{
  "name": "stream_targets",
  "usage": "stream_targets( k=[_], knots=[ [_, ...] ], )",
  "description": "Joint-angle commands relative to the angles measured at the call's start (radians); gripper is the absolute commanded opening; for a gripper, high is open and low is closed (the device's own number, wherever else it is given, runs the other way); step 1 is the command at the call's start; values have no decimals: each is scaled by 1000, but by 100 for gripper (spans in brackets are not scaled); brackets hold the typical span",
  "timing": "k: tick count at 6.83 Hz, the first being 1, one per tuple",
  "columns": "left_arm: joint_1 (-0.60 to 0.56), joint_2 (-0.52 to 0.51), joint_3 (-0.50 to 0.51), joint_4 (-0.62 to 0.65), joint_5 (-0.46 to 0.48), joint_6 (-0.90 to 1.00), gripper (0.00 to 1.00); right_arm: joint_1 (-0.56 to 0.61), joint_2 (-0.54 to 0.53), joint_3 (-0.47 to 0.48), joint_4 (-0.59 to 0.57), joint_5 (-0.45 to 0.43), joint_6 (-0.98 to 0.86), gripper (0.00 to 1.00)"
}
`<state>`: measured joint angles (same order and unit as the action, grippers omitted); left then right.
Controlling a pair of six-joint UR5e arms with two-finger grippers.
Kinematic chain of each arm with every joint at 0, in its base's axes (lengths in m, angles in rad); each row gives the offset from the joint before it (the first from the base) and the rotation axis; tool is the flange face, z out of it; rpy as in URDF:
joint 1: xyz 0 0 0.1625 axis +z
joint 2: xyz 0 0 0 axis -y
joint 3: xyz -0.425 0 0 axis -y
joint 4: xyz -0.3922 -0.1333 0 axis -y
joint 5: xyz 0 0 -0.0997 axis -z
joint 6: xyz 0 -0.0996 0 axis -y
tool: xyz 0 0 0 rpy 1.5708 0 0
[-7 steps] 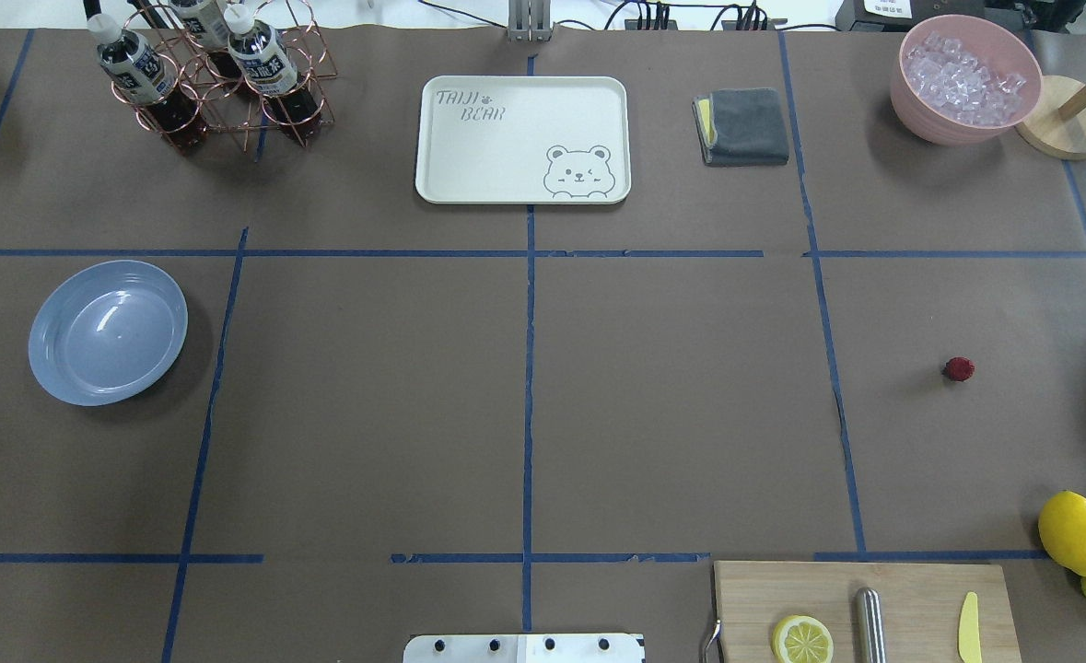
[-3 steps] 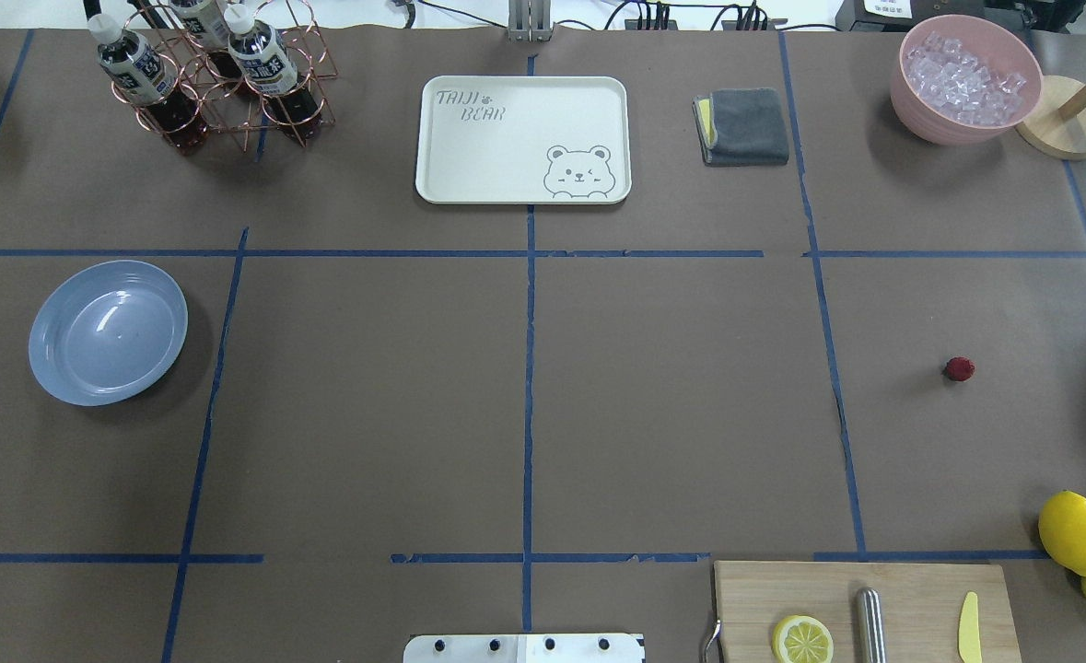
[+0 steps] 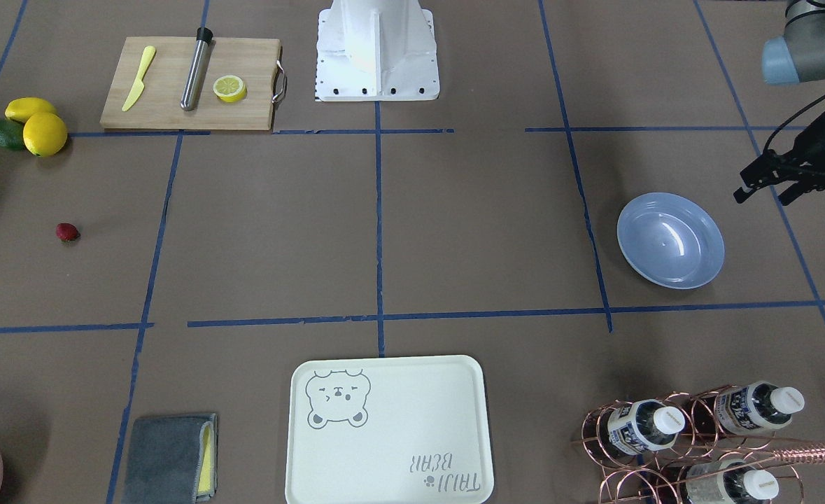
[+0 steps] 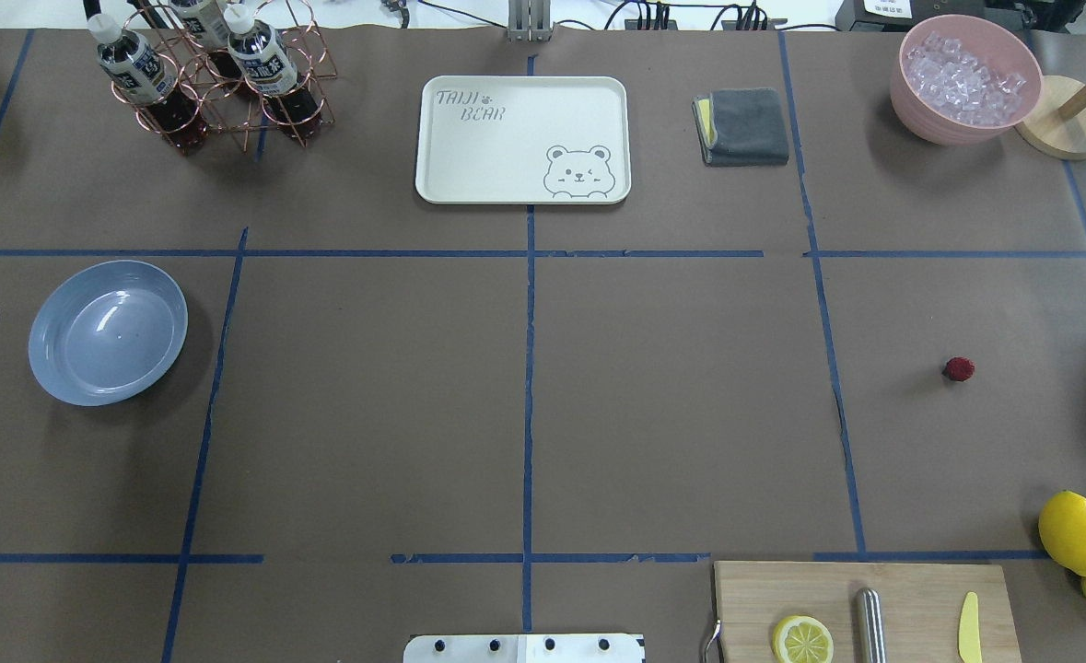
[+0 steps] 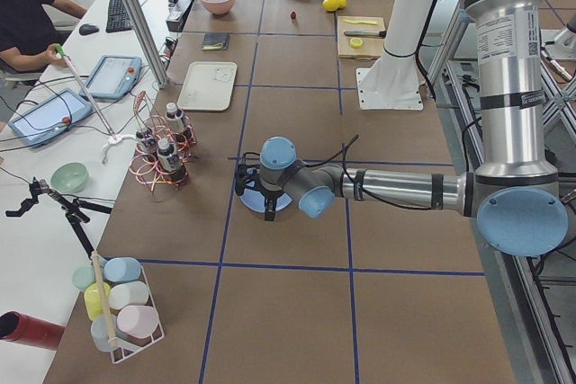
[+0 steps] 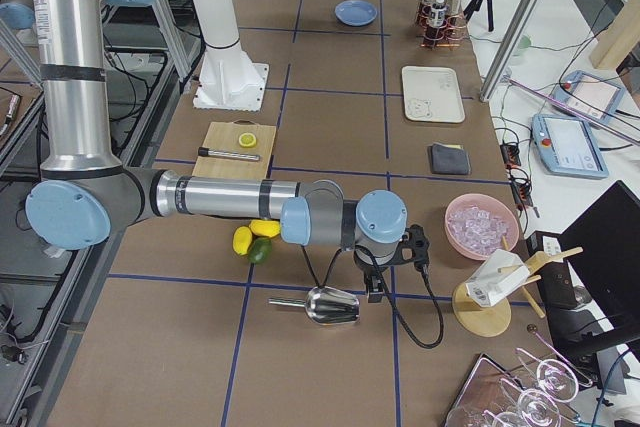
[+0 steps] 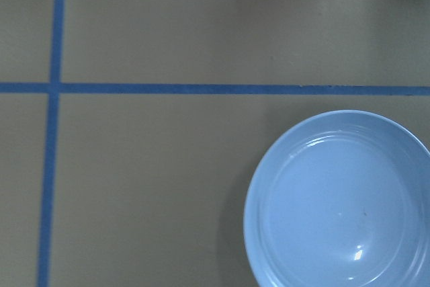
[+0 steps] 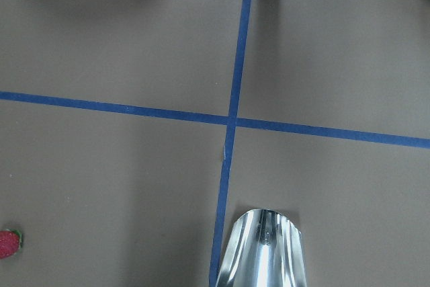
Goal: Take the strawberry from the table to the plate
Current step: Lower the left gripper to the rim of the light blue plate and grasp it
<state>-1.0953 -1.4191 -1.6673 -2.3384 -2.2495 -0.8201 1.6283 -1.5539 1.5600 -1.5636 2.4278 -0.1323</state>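
Front view first: we see the strawberry (image 3: 67, 232) lying on the table (image 3: 454, 224), far from the pale blue plate (image 3: 671, 240). The left gripper (image 3: 762, 197) hovers beside that plate, fingers seemingly spread. Overhead, the strawberry (image 4: 959, 369) sits apart from the lemons (image 4: 1075, 532). Right side: the right gripper (image 6: 372, 287) hangs by a metal scoop (image 6: 330, 305), and we cannot tell its finger spacing.

"TAIJI BEAR" on the cream tray (image 4: 522, 138); bottle labels (image 4: 133, 64) too small to read.
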Motion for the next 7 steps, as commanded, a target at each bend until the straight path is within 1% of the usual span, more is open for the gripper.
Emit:
stream_targets(
  k=[1,2,3,4,5,6,7],
  knots=[
    [61,0,66,-105,56,-56,100,-1,0,0,-1,0,0,100],
    [87,-11,78,-105,57,-82,100,-1,0,-1,-1,0,0,100],
    [119,-29,90,-107,145,-103,100,-1,0,-1,-1,0,0,100],
    [138,-43,107,-108,178,-112,100,-1,0,0,-1,0,0,100],
    [138,-52,124,-110,180,-111,98,-1,-2,0,0,0,2,100],
    [138,-63,130,-108,180,-111,95,-1,-2,0,-1,0,2,100],
    [140,-73,136,-108,180,-111,87,-1,-2,0,-1,0,2,100]
  ],
)
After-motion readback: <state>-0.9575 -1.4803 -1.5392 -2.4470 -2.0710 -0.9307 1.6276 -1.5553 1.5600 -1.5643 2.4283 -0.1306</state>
